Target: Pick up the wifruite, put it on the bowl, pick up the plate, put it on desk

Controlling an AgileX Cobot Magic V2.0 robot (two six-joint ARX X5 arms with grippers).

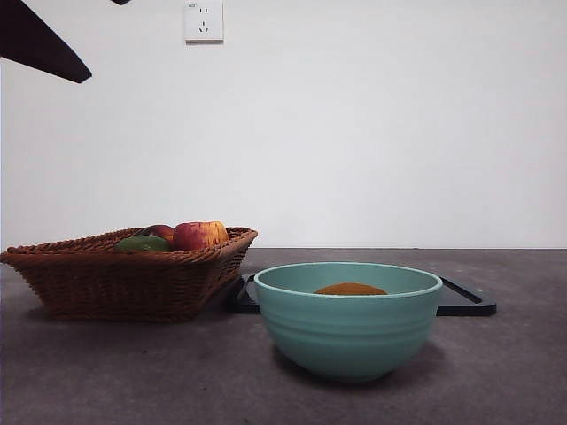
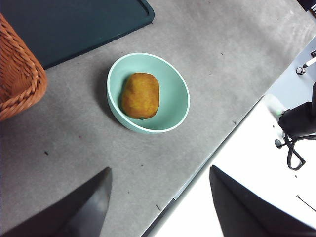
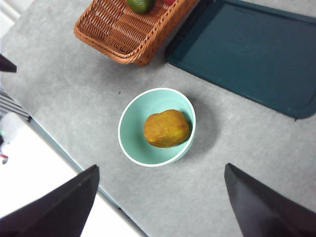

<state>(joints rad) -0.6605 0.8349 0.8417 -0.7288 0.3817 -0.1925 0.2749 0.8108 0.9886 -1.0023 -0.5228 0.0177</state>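
Closest to us sat the big round teal-green ceramic bowl with faint ridges and a thick rim, standing on the dark grey matte surface. Inside it lay the small dull orange-brown oval wifruite, and from the front we only caught its top peeking over the rim. The wrist views looked straight down and showed it resting on the bowl's floor, nothing touching it.

Just behind the bowl was a flat dark rectangular tray lying on the surface. Beside that, off to one side, stood a brown woven wicker basket holding a red-yellow apple and a green fruit.

Further back we had a plain white wall with a white socket plate up high.

Both arms hung well above everything. The left pincer had its jaws spread wide and gripped nothing, and the right pincer was the same, wide apart and empty. In the front view only a dark arm tip showed at a top corner.
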